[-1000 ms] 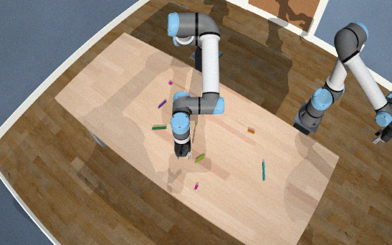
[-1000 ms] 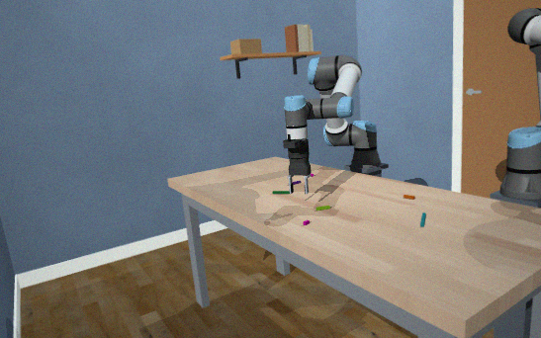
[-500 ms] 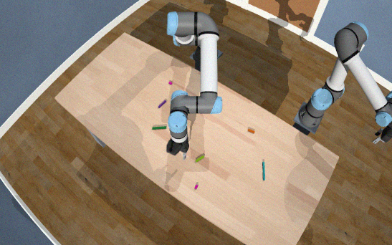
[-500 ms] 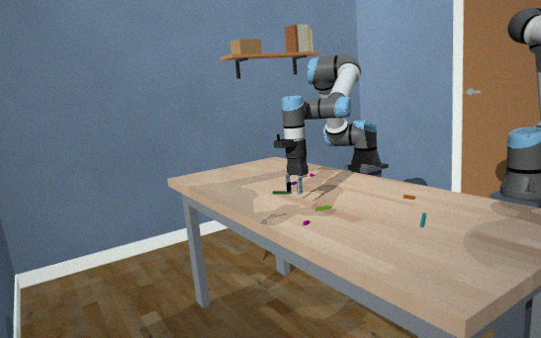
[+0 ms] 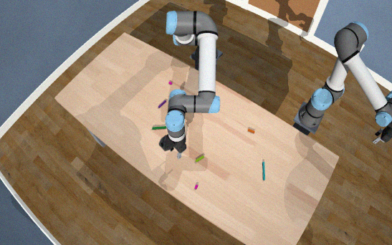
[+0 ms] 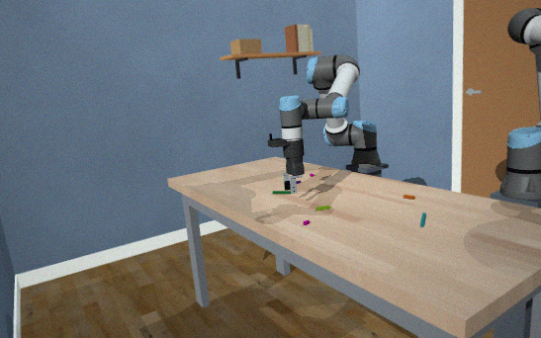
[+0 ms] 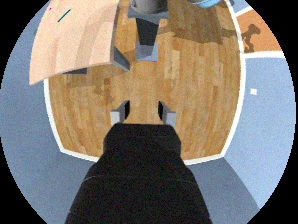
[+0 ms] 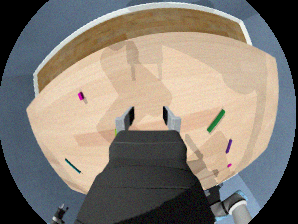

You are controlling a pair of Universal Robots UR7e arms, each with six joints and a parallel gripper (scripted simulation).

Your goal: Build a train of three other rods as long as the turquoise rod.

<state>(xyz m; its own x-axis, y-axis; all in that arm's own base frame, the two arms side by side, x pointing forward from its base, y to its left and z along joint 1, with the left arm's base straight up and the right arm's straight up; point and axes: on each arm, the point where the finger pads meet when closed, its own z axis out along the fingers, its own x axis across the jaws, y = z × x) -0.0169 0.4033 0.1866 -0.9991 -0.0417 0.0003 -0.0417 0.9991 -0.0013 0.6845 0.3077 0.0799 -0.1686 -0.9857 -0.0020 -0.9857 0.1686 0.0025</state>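
The turquoise rod lies alone. An orange rod, a lime rod, a green rod and a purple rod lie apart. One magenta rod lies near the front edge, another magenta rod beyond the purple one. My right gripper is open and empty above the table, between green and lime. My left gripper is open and empty.
The left gripper hangs over the floor, off the end of the wooden table. The right arm reaches across the table from its back edge and hides part of the surface in the top view. A wall shelf is behind the table.
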